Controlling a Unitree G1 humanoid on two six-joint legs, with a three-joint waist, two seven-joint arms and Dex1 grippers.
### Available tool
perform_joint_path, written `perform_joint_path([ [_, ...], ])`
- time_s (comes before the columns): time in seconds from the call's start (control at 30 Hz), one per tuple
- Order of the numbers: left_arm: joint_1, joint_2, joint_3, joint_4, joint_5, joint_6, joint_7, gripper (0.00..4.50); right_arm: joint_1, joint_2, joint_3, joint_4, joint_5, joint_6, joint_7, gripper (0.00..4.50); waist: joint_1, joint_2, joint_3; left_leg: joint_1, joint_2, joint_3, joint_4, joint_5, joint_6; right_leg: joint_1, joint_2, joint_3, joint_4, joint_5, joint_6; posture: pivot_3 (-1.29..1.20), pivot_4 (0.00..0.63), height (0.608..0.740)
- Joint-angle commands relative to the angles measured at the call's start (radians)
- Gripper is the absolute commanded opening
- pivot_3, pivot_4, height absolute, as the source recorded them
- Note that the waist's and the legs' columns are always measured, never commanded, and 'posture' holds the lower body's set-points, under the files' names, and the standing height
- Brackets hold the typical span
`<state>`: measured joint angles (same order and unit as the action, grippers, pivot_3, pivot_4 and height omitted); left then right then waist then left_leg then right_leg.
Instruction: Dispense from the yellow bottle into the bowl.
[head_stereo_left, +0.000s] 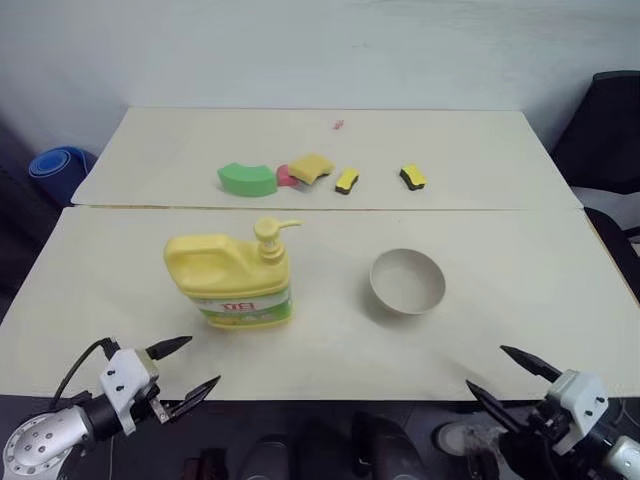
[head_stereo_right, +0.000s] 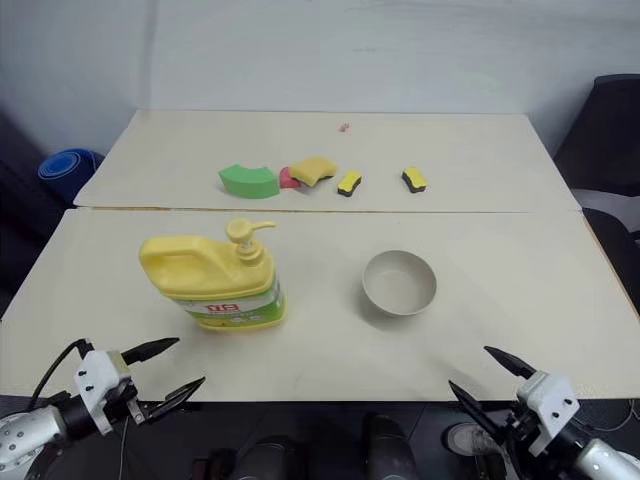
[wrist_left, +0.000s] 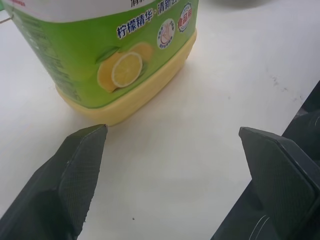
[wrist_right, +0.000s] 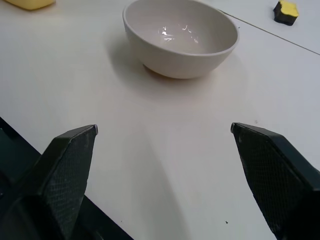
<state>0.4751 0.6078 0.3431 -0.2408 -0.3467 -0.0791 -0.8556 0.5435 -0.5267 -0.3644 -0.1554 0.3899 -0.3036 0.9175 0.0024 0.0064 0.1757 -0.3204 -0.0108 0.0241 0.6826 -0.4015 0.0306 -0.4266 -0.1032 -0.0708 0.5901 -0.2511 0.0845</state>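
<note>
Both hands, left hand (head_stereo_left: 180, 367) and right hand (head_stereo_left: 507, 370), gape wide, the left before the squat green-labelled yellow bottle (head_stereo_left: 232, 280), the right before the bowl.

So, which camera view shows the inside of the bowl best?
The right wrist view: the bowl is near and its empty, shiny inside is plain. The two head views show it whole but small, right of the yellow bottle. The left wrist view gives nothing certain of it.

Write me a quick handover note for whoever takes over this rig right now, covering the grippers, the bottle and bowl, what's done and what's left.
Left gripper: open, empty, at the table's near edge in front of the yellow bottle.
Right gripper: open, empty, at the near edge facing the bowl.
Bottle stands upright, pump nozzle pointing toward the bowl, which sits apart to its right and looks empty.
Done: nothing yet.
Left: bring nozzle and bowl together, press the pump.
</note>
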Motion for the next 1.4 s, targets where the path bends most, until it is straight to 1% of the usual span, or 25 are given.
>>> perform_joint_path([
  [0.03,0.004,0.015,0.011,-0.043,-0.049,0.02,-0.031,4.49,-0.032,-0.011,0.01,-0.016,0.011,-0.014,0.011,4.46,0.0,0.0,0.0,0.0,0.0,0.0,0.0,0.0,0.0,0.0,0.0,0.0,0.0,0.0,0.0,0.0,0.15,0.74],
  [0.07,0.002,0.023,0.012,-0.067,-0.083,0.06,-0.038,4.49,-0.051,-0.016,0.026,-0.03,0.014,0.01,0.011,4.46,-0.001,0.0,0.0,0.0,0.0,0.0,0.0,0.0,0.0,0.0,0.0,0.0,0.0,0.0,0.0,0.0,0.15,0.74],
  [0.1,-0.001,0.037,0.016,-0.101,-0.144,0.116,-0.059,4.49,-0.075,-0.024,0.046,-0.054,0.021,0.048,0.007,4.46,-0.001,0.0,0.0,0.0,0.0,0.0,0.0,0.0,0.0,0.0,0.0,0.0,0.0,0.0,0.0,0.0,0.15,0.74],
  [0.17,-0.006,0.083,0.04,-0.17,-0.307,0.245,-0.114,4.49,-0.13,-0.053,0.098,-0.114,0.036,0.16,-0.002,4.46,-0.001,0.0,0.0,0.0,0.001,0.0,0.0,0.0,-0.001,0.0,0.0,0.0,0.001,0.0,0.0,0.0,0.15,0.74],
  [0.2,-0.005,0.109,0.047,-0.199,-0.368,0.303,-0.132,4.49,-0.156,-0.067,0.119,-0.137,0.033,0.204,-0.01,4.46,-0.001,0.0,0.0,0.0,0.001,0.0,0.0,0.002,-0.004,0.0,0.0,0.0,0.001,0.0,0.0,0.0,0.15,0.74],
  [0.23,-0.005,0.129,0.045,-0.225,-0.383,0.332,-0.138,4.49,-0.195,-0.074,0.145,-0.154,0.022,0.251,-0.025,4.46,-0.002,0.0,0.0,0.0,0.001,0.0,0.0,0.003,-0.006,-0.001,0.0,0.0,0.002,0.0,-0.001,0.0,0.15,0.74],
  [0.3,-0.01,0.15,0.022,-0.258,-0.358,0.335,-0.15,4.49,-0.281,-0.093,0.21,-0.164,-0.035,0.332,-0.057,4.46,-0.004,0.001,0.0,0.0,0.001,-0.001,0.0,0.003,-0.007,-0.001,0.0,0.0,0.002,-0.001,-0.001,0.0,0.15,0.74],
  [0.4,-0.04,0.149,0.003,-0.276,-0.319,0.315,-0.149,4.49,-0.43,-0.099,0.316,-0.112,-0.145,0.433,-0.111,4.46,-0.003,0.001,0.0,0.0,0.001,0.0,0.0,0.003,-0.008,-0.001,0.001,0.0,0.001,-0.001,-0.002,0.0,0.15,0.74],
  [0.53,-0.066,0.121,0.005,-0.275,-0.294,0.29,-0.129,4.49,-0.603,-0.05,0.422,0.014,-0.239,0.461,-0.156,4.46,-0.002,0.0,0.0,-0.001,0.001,0.0,0.001,0.004,-0.009,-0.002,0.003,-0.002,0.001,-0.001,-0.002,0.0,0.15,0.74],
  [0.67,-0.063,0.1,0.001,-0.291,-0.266,0.282,-0.11,4.49,-0.71,-0.025,0.499,0.094,-0.292,0.5,-0.159,4.46,-0.004,0.0,0.0,-0.002,0.001,0.0,0.001,0.004,-0.009,-0.002,0.004,-0.002,0.0,-0.001,-0.002,0.0,0.15,0.74],
  [0.73,-0.056,0.091,-0.001,-0.302,-0.26,0.282,-0.101,4.5,-0.737,-0.016,0.517,0.113,-0.306,0.506,-0.162,4.09,-0.004,0.0,0.0,-0.003,0.001,0.0,0.001,0.004,-0.009,-0.002,0.004,-0.003,0.001,-0.001,-0.002,0.0,0.15,0.74],
  [0.8,-0.059,0.077,0.007,-0.316,-0.276,0.292,-0.08,4.5,-0.76,-0.006,0.53,0.117,-0.32,0.501,-0.168,3.56,-0.004,0.0,0.0,-0.003,0.001,0.0,0.002,0.004,-0.009,-0.002,0.004,-0.003,0.001,-0.001,-0.001,0.0,0.15,0.74],
  [0.87,-0.063,0.068,0.021,-0.333,-0.3,0.309,-0.06,4.5,-0.772,-0.001,0.534,0.114,-0.325,0.493,-0.169,2.81,-0.005,0.0,0.0,-0.003,0.001,0.0,0.002,0.004,-0.009,-0.002,0.004,-0.002,0.001,-0.001,-0.001,0.0,0.15,0.74],
  [1.03,-0.046,0.127,0.133,-0.469,-0.499,0.46,-0.015,4.5,-0.784,-0.017,0.546,0.103,-0.332,0.486,-0.143,0.86,-0.005,0.0,0.0,-0.003,0.002,0.0,0.002,0.004,-0.01,-0.002,0.004,-0.003,0.001,-0.001,-0.001,0.0,0.15,0.74],
  [1.07,-0.058,0.144,0.162,-0.5,-0.538,0.47,-0.011,4.5,-0.789,-0.027,0.548,0.101,-0.333,0.482,-0.128,0.67,-0.005,0.0,0.0,-0.003,0.002,0.0,0.002,0.004,-0.01,-0.002,0.004,-0.002,0.001,-0.001,-0.001,0.0,0.15,0.74],
  [1.1,-0.094,0.151,0.185,-0.524,-0.54,0.458,0.016,4.3,-0.795,-0.037,0.546,0.097,-0.332,0.476,-0.113,0.28,-0.006,0.0,0.0,-0.002,0.002,0.0,0.002,0.004,-0.01,-0.002,0.004,-0.002,0.001,-0.001,-0.001,0.0,0.15,0.74],
  [1.13,-0.119,0.155,0.202,-0.539,-0.54,0.45,0.037,4.09,-0.799,-0.044,0.546,0.093,-0.331,0.474,-0.103,0.02,-0.005,0.0,0.0,-0.002,0.002,0.0,0.003,0.004,-0.01,-0.002,0.004,-0.002,0.001,-0.001,-0.001,0.0,0.15,0.74],
  [1.17,-0.166,0.188,0.236,-0.561,-0.627,0.475,0.09,3.9,-0.814,-0.059,0.539,0.073,-0.315,0.474,-0.077,0.0,-0.003,-0.001,0.0,-0.002,0.002,0.0,0.003,0.004,-0.01,-0.001,0.004,-0.002,0.001,-0.001,-0.001,0.0,0.15,0.74],
  [1.2,-0.22,0.217,0.263,-0.572,-0.719,0.499,0.154,3.58,-0.833,-0.077,0.534,0.046,-0.3,0.484,-0.048,0.0,-0.003,-0.001,0.001,-0.002,0.002,-0.001,0.004,0.005,-0.01,-0.001,0.004,-0.002,0.002,-0.001,-0.001,0.0,0.15,0.74],
  [1.27,-0.308,0.265,0.29,-0.572,-0.846,0.538,0.253,2.98,-0.866,-0.11,0.531,0.003,-0.277,0.489,0.011,0.0,-0.004,0.0,0.001,-0.003,0.002,-0.002,0.006,0.005,-0.011,-0.001,0.004,-0.003,0.004,-0.001,-0.001,0.0,0.15,0.74],
  [1.33,-0.381,0.291,0.282,-0.549,-0.858,0.553,0.306,2.27,-0.899,-0.133,0.531,-0.027,-0.259,0.5,0.056,0.0,-0.006,0.002,0.003,-0.004,0.002,-0.002,0.007,0.005,-0.011,-0.001,0.004,-0.003,0.004,0.0,-0.001,0.0,0.15,0.74],
  [1.4,-0.521,0.31,0.203,-0.489,-0.786,0.546,0.338,1.63,-0.963,-0.159,0.543,-0.077,-0.221,0.544,0.123,0.0,-0.006,0.002,0.003,-0.003,0.002,-0.001,0.007,0.005,-0.011,-0.001,0.006,-0.003,0.004,0.0,-0.001,0.0,0.15,0.74],
])
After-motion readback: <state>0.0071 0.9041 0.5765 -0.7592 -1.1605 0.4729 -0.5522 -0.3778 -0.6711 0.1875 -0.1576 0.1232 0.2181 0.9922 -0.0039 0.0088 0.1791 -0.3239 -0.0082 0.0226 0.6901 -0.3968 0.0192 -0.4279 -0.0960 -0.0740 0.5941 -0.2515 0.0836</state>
